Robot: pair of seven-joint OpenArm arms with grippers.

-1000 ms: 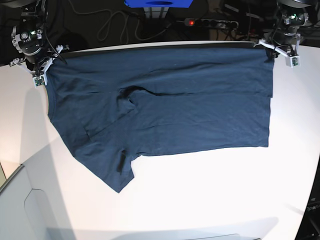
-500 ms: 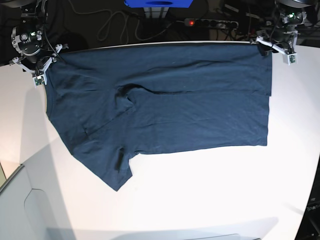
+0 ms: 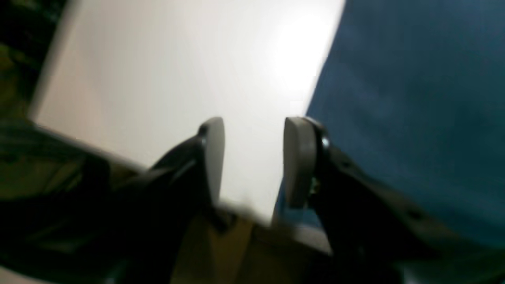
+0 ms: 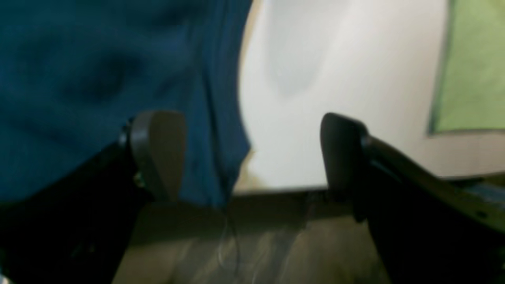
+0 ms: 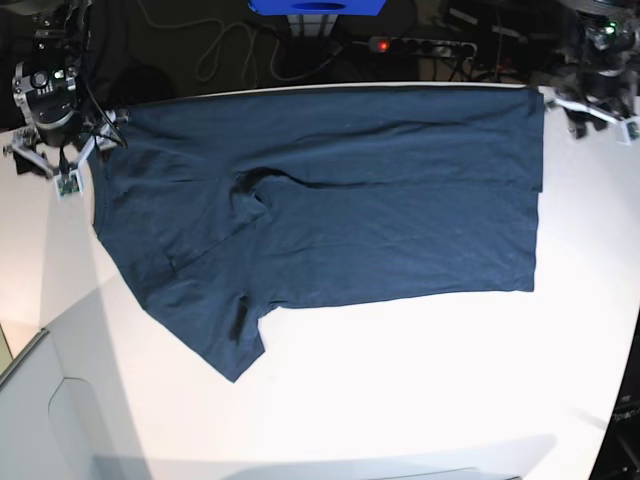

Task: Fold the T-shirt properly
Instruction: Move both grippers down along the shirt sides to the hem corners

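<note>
White table (image 5: pixel 420 380) carries the T-shirt (image 5: pixel 330 215) spread flat with its long axis running side to side between the two arms, each far corner just inward of an empty, parted gripper: right (image 5: pixel 62 160) wide, left (image 5: pixel 600 108) narrower.

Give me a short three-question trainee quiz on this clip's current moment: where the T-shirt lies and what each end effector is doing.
1. True or false: the left end effector is clamped on the T-shirt.
2. Which is in the gap of the right end effector? A) a folded sleeve B) a loose edge of the shirt plus bare table C) a cable
3. Fill in: in the base view a short ______ sticks out at the shirt's lower left.

Key: 1 false, its jaws stand apart over bare table beside the shirt's edge. 2 B, the fingers are wide apart, not pinching. 3 sleeve.
</note>
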